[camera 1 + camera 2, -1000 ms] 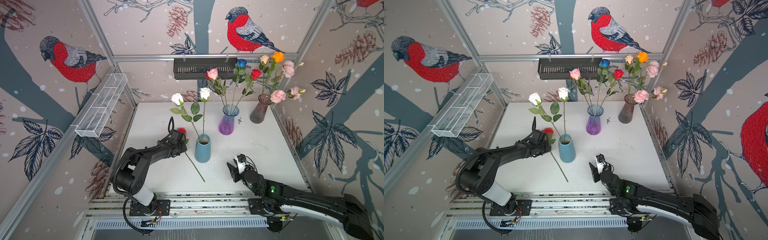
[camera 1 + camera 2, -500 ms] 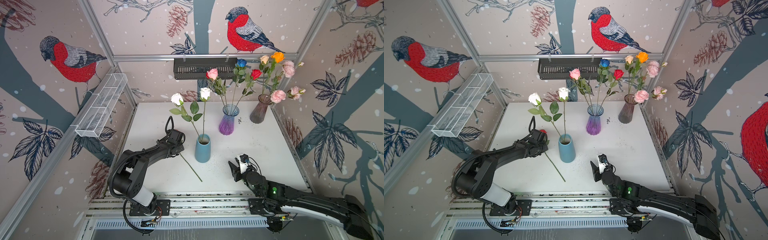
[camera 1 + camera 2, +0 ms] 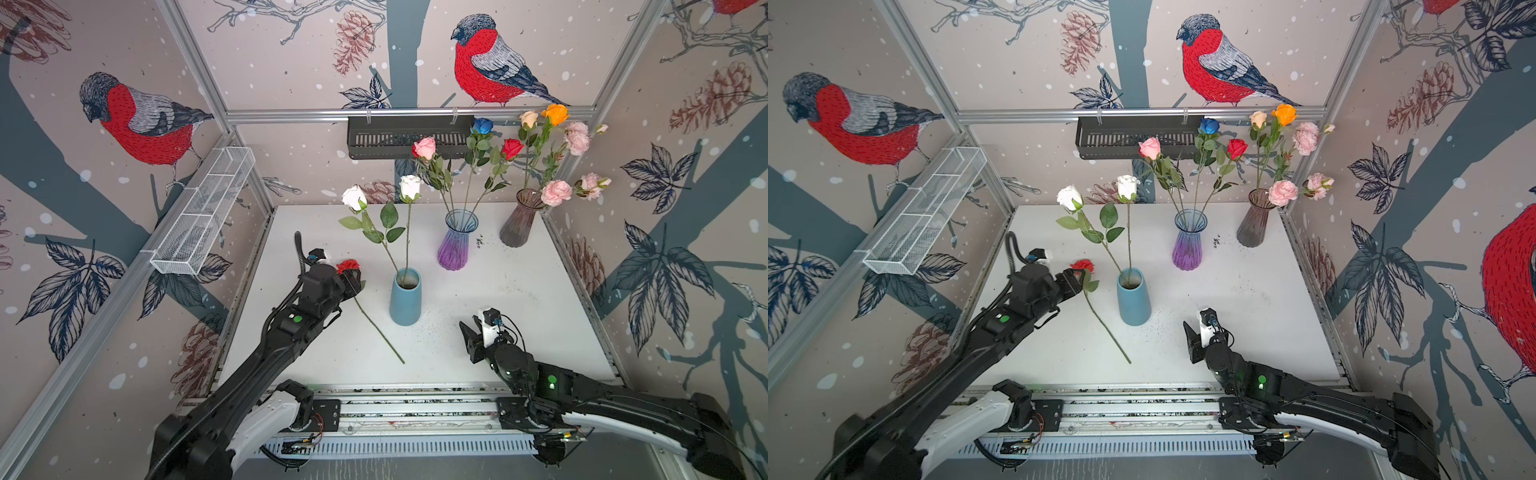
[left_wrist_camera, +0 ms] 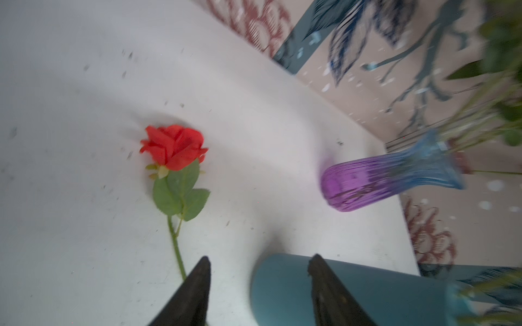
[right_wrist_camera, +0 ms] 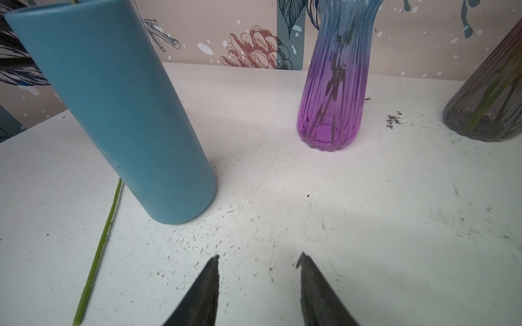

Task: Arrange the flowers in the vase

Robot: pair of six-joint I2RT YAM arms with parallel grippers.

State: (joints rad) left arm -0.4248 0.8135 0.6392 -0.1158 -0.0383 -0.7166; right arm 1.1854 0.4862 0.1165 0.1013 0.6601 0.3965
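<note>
A red rose (image 3: 348,266) (image 3: 1082,266) (image 4: 175,146) lies flat on the white table, its green stem (image 3: 380,332) running toward the front. My left gripper (image 3: 353,283) (image 3: 1073,283) (image 4: 261,258) hovers open above the rose, just in front of the head, and the stem passes beside one finger, outside the jaws. The blue vase (image 3: 405,297) (image 3: 1133,299) (image 5: 127,113) stands right of the rose and holds two white roses (image 3: 354,197). My right gripper (image 3: 469,338) (image 3: 1192,336) (image 5: 260,255) stays open and empty near the front, right of the blue vase.
A purple-blue glass vase (image 3: 456,245) with pink, blue and red roses stands behind the blue one. A grey glass vase (image 3: 517,220) with several flowers is in the back right corner. A wire basket (image 3: 203,216) hangs on the left wall and a black tray (image 3: 409,137) on the back wall.
The left gripper closed at the red rose's head and opened again; the rose still lies on the table, its head shifted slightly left. The right arm has barely moved.
</note>
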